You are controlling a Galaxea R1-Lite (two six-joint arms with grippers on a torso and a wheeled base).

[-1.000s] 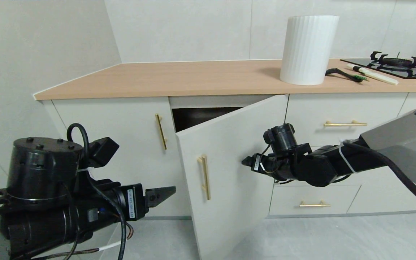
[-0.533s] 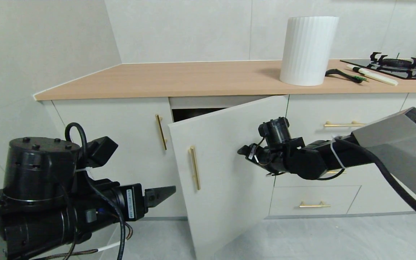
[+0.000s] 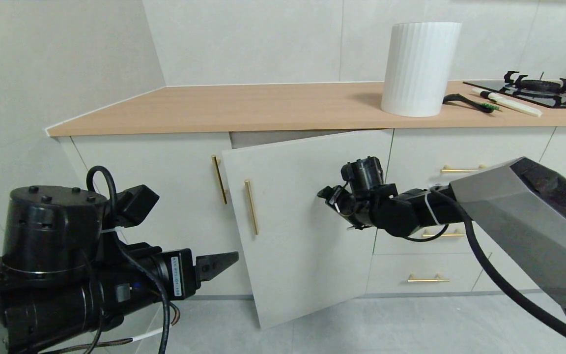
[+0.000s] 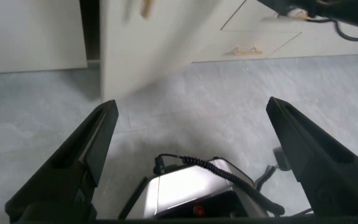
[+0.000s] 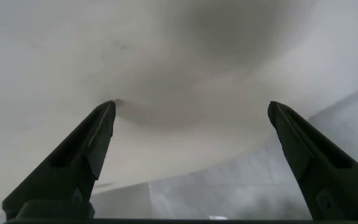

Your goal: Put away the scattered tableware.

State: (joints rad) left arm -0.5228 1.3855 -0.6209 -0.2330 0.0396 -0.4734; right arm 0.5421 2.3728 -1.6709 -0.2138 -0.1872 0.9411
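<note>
Tableware (image 3: 509,103), a pale knife-like piece and a dark-handled utensil, lies at the right end of the countertop (image 3: 243,105). It sits near the front edge, between the white ribbed canister (image 3: 418,69) and the hob (image 3: 541,88), with its long axes running roughly along that edge.

Below the countertop's middle, the cabinet door (image 3: 302,221) stands slightly ajar. It is hinged on its right side, and its free edge with the brass handle (image 3: 251,206) swings out to the left. The right gripper (image 3: 329,196) is at the door's outer face, about mid-height and nearer the hinge than the handle. Its fingers are spread wide with nothing between them, and I cannot confirm that they touch the door.

The door lies straight ahead of that gripper, so the closing push should go squarely into the panel, toward the cabinet. This looks like the last step of stowing, though utensils remain on top.

The left gripper (image 3: 219,260) is held low, well apart from the door. Its fingers are likewise wide apart and empty. The right arm is clearly the nearer one.
</note>
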